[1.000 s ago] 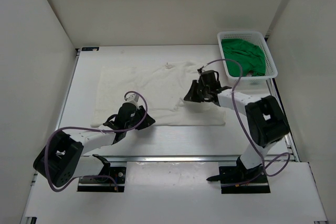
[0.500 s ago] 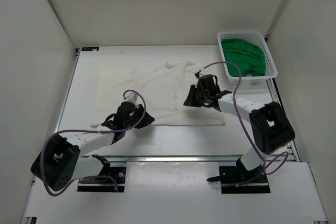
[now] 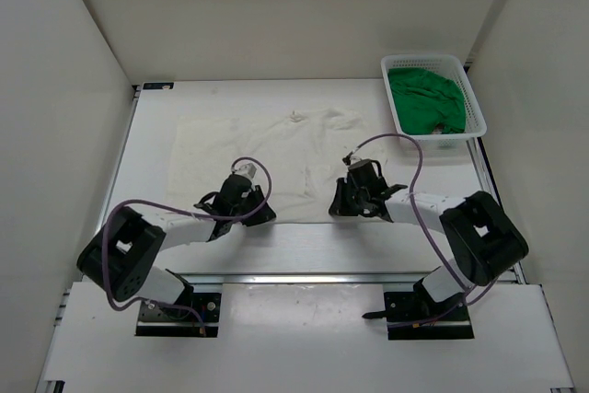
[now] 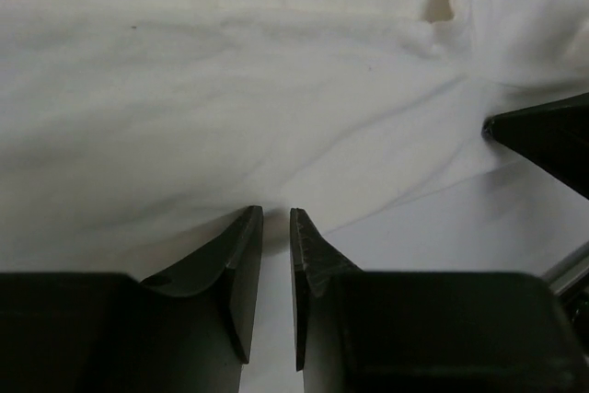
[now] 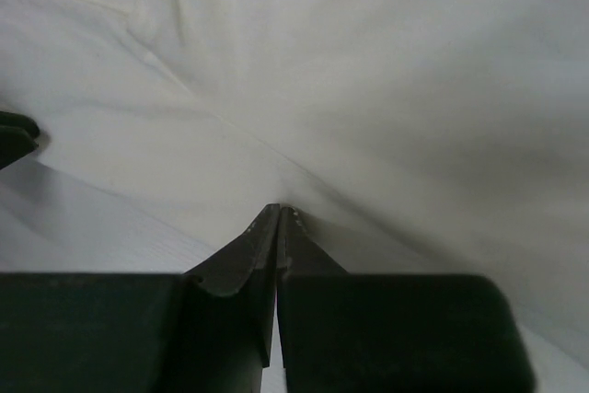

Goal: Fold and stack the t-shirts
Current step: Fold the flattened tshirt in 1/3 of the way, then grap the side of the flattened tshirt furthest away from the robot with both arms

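A white t-shirt [image 3: 276, 149] lies spread flat across the middle of the table. My left gripper [image 3: 249, 202] sits low at its near hem. In the left wrist view the white t-shirt [image 4: 230, 89] fills the upper part, and the left gripper [image 4: 276, 218] shows a narrow gap with its tips against the hem. My right gripper [image 3: 343, 202] is further right on the same hem. In the right wrist view the right gripper [image 5: 279, 211] is shut on the white t-shirt [image 5: 368, 71], with creases fanning out from its tips. A bright green t-shirt [image 3: 423, 98] lies bunched in the basket.
The white mesh basket [image 3: 479, 115] stands at the table's back right corner. White walls close in the table on the left, back and right. The right gripper's dark tip [image 4: 543, 135] shows at the right edge of the left wrist view.
The right gripper has come from the middle of the white shirt down to its near hem. The left gripper has stayed at about the same place on the hem, so the two now sit closer together.
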Robot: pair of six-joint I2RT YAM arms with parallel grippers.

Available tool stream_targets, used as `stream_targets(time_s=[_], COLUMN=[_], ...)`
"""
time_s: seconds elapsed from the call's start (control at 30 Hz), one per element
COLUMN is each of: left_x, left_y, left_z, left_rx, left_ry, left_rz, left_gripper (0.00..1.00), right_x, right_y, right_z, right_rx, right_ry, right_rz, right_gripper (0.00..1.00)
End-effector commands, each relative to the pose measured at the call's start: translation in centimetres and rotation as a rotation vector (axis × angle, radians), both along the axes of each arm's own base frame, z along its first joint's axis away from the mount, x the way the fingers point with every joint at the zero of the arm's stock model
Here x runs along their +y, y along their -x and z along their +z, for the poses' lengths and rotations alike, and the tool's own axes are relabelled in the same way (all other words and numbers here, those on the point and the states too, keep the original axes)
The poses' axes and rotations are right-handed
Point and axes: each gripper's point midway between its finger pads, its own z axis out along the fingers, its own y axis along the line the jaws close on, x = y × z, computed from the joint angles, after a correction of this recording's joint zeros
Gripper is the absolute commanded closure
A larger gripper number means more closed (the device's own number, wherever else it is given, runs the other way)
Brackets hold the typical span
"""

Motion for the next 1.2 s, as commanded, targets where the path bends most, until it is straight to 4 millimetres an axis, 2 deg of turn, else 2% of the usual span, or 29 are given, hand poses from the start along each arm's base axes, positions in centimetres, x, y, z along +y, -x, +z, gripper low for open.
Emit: stream_targets(time_s=[0.0,0.03,0.1,0.13,0.17,0.23,0.3,0.37,0.4,0.43,0.47,0.5,0.57,0.6,0.63,0.67,0.7,0.77,0.8,0.83,0.87,0.9,0.93,0.97,1.0,1.03,1.07,1.13,1.17], left_x=[2.0,2.9,3.3,3.4,3.0,3.5,3.1,2.0,1.6,1.8,1.3,1.9,1.7,1.4,1.0,0.9,0.3,-0.6,-0.8,-1.1,-1.3,-1.4,-1.4,-1.5,-1.5,-1.5,-1.3,-1.2,-1.1], left_y=[4.6,5.8,8.0,9.6,9.8,10.5,9.6,7.2,6.0,5.5,4.2,3.1,1.0,0.7,0.5,0.6,0.7,1.3,1.8,2.3,2.5,2.7,2.8,2.8,2.8,2.9,2.9,2.7,2.5], left_z=[-2.5,-3.5,-3.9,-4.3,-3.7,-3.7,-2.3,1.0,3.1,3.6,5.7,6.3,8.5,8.5,8.6,8.2,8.2,7.8,7.1,6.5,6.1,6.0,5.6,5.5,5.6,5.5,5.4,5.4,5.3], left_rx=[0.070,0.094,0.097,0.116,0.089,0.098,0.069,-0.006,-0.046,-0.061,-0.103,-0.124,-0.157,-0.149,-0.146,-0.137,-0.150,-0.141,-0.125,-0.110,-0.101,-0.088,-0.087,-0.085,-0.088,-0.087,-0.083,-0.087,-0.089], left_ry=[-0.054,-0.066,-0.061,-0.051,-0.022,0.018,0.054,0.066,0.073,0.051,0.076,0.075,0.125,0.131,0.143,0.134,0.142,0.164,0.166,0.177,0.176,0.188,0.182,0.180,0.177,0.169,0.164,0.165,0.165], left_rz=[-0.027,-0.008,-0.014,-0.018,-0.021,0.010,0.013,0.000,0.003,-0.002,-0.004,0.020,0.034,0.022,0.011,0.011,-0.005,-0.019,-0.025,-0.030,-0.043,-0.043,-0.044,-0.048,-0.051,-0.056,-0.053,-0.054,-0.046], left_gripper=[0.71,0.71,0.71,0.71,0.71,0.71,0.69,0.70,0.69,0.68,0.69,0.68,0.67,0.67,0.67,0.67,0.68,0.67,0.67,0.67,0.67,0.67,0.67,0.68,0.67,0.67,0.67,0.67,0.67], right_x=[-2.0,-2.6,-2.6,-2.9,-3.2,-2.8,-2.4,-1.1,-1.0,-0.8,-0.9,-1.0,-1.7,-2.0,-2.6,-3.0,-3.2,-4.1,-4.3,-4.4,-4.6,-4.4,-4.6,-4.5,-4.4,-4.3,-4.4,-3.9,-3.8], right_y=[4.8,6.0,8.9,9.5,10.7,10.7,9.5,6.7,5.8,4.3,2.3,1.3,-3.3,-4.5,-7.0,-9.8,-11.2,-16.1,-17.2,-19.2,-21.0,-22.9,-23.4,-24.7,-26.1,-26.3,-27.1,-27.6,-28.0], right_z=[-2.9,-3.4,-4.1,-4.1,-4.4,-3.2,-1.3,2.7,3.9,5.7,7.3,7.9,9.8,9.6,10.0,10.3,10.4,10.3,9.1,9.0,10.0,9.6,7.7,8.7,8.7,7.2,7.8,6.0,6.4], right_rx=[0.081,0.105,0.151,0.148,0.169,0.153,0.125,0.024,0.008,-0.047,-0.095,-0.112,-0.161,-0.160,-0.173,-0.192,-0.206,-0.239,-0.213,-0.216,-0.241,-0.250,-0.202,-0.225,-0.242,-0.210,-0.228,-0.202,-0.211], right_ry=[0.066,0.074,0.086,0.096,0.097,0.038,-0.004,-0.054,-0.069,-0.084,-0.103,-0.109,-0.108,-0.091,-0.074,-0.056,-0.044,-0.023,-0.015,-0.011,0.001,0.019,0.051,0.067,0.081,0.093,0.102,0.116,0.115], right_rz=[0.024,0.021,0.055,0.056,0.057,0.043,0.033,0.036,0.021,0.017,-0.008,-0.018,-0.049,-0.057,-0.071,-0.080,-0.090,-0.112,-0.118,-0.118,-0.118,-0.108,-0.111,-0.106,-0.099,-0.101,-0.097,-0.082,-0.073], right_gripper=[1.00,1.00,1.00,1.00,1.00,1.00,0.96,0.86,0.81,0.79,0.76,0.75,0.81,0.89,0.97,1.00,1.00,1.00,1.00,1.00,0.99,0.96,0.91,0.86,0.83,0.79,0.71,0.62,0.58])
